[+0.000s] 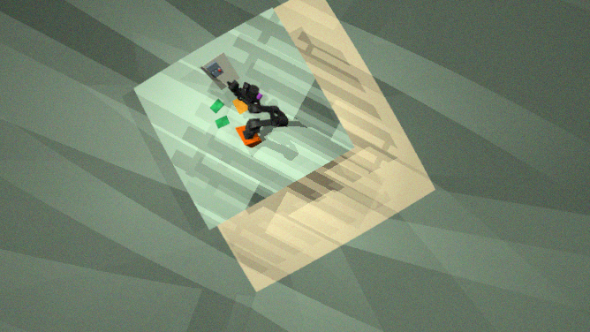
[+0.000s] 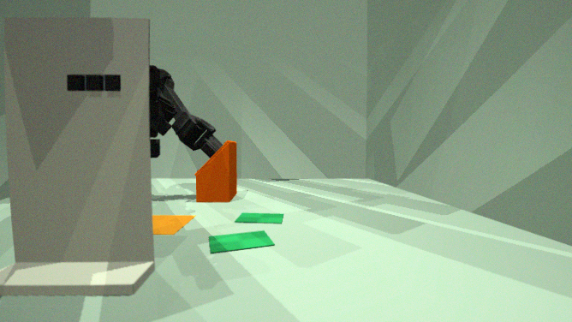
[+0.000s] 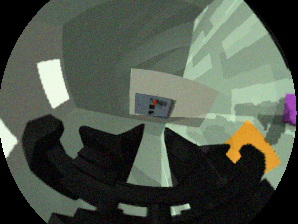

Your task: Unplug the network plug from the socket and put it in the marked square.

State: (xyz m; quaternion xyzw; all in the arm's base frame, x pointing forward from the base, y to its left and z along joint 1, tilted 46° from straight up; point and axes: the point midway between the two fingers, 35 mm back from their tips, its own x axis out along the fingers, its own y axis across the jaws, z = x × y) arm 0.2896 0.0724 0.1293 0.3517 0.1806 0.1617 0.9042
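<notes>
The upright grey panel (image 1: 225, 62) (image 2: 77, 171) (image 3: 185, 95) stands near one edge of the table. Its blue-grey socket block (image 1: 214, 70) (image 3: 145, 107) holds the plug, which shows only as a small red spot (image 1: 219, 70) (image 3: 155, 102). My gripper (image 1: 230, 85) (image 3: 154, 128) is a short way in front of the panel and points at the sockets, apart from them. Its fingers are partly closed with a gap and nothing between them. In the exterior view the panel hides the gripper, and only the arm (image 2: 188, 128) shows. A flat orange square (image 1: 240, 106) (image 2: 169, 223) (image 3: 252, 141) lies under the arm.
Two flat green squares (image 1: 216, 106) (image 1: 222, 122) (image 2: 259, 217) (image 2: 240, 241) lie on the table beside the orange one. An orange wedge block (image 1: 248, 136) (image 2: 218, 175) stands by the arm's base. A small purple part (image 1: 259, 95) (image 3: 290, 109) sits on the table.
</notes>
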